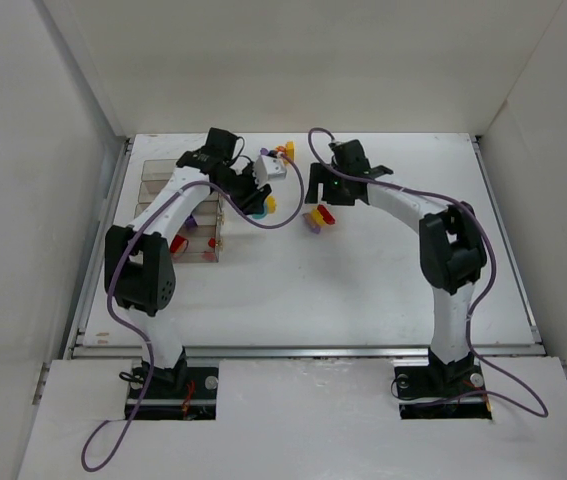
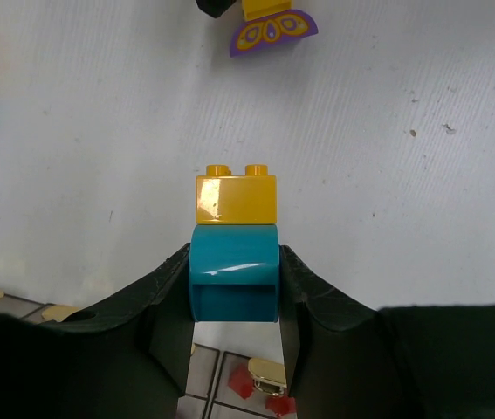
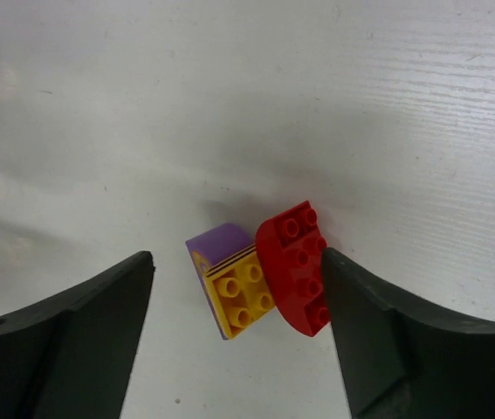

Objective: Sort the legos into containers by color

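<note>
left end effector [image 2: 234,292] pinches a teal brick [image 2: 233,262], its sides hidden; right end effector [image 3: 238,271] gapes empty astride red brick [image 3: 298,266].

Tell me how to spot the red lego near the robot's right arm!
Follow the right arm to its tip, near the middle of the white table. Between its open jaws lies the red lego. It is half-round with studs, touching a square yellow brick on a purple piece.
</note>
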